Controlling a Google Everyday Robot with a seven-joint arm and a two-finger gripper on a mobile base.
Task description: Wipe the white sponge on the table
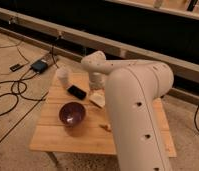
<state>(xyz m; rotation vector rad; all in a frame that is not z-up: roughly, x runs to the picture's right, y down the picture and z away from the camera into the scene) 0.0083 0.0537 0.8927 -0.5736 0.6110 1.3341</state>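
The table (78, 141) is a low one with a light wooden plank top. My arm's big white links fill the right half of the camera view and hide that side of the table. The wrist bends down over the table's back middle, where the gripper (96, 89) points at the top. Right under it lies a small cream-white block, the white sponge (97, 99); the gripper shows at its back edge in the picture, and I cannot tell how high it is or whether they touch.
A dark purple bowl (72, 113) sits left of centre. A black phone (77, 92) lies behind it, and a white cup (63, 75) stands at the back left corner. A small orange-tinted scrap (107, 127) lies by my arm. Cables and a black box (40, 65) are on the floor at left.
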